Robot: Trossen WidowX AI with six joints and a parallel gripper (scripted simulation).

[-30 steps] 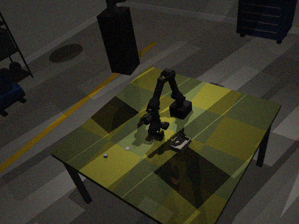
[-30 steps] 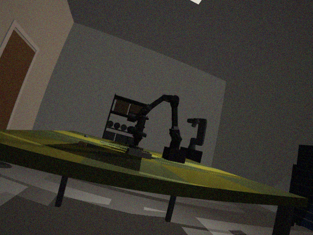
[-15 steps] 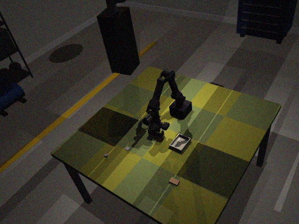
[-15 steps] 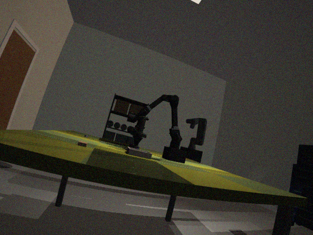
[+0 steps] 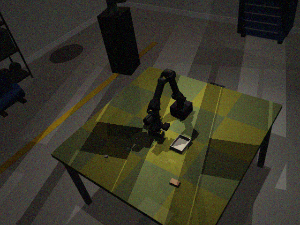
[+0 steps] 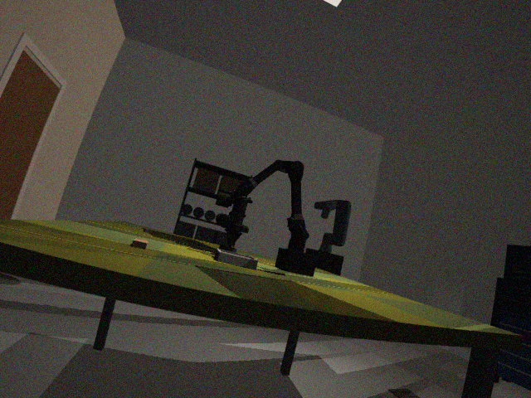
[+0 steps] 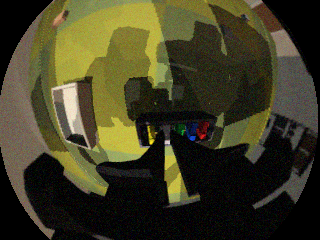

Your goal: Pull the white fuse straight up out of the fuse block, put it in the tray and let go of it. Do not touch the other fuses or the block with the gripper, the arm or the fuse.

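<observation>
Dim room: grey floor (image 5: 198, 48) with yellow stripe (image 5: 60, 116), grey wall (image 6: 214, 128), brown door (image 6: 21, 128), shelf rack (image 6: 206, 201), dark cabinet (image 5: 266, 18).

Dark fuse block (image 7: 176, 123) flat on the patchwork table, holding a row of small upright fuses: yellow, white fuse (image 7: 166, 131), green, blue, red. White fuse pinched between dark fingertips, seated in its slot or not: unclear. Shallow grey tray (image 5: 180, 143), pale inside, just beside the block, apart.

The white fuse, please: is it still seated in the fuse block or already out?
Still seated: the white fuse stands in the block's row beside the coloured fuses, gripper shut on it.
</observation>
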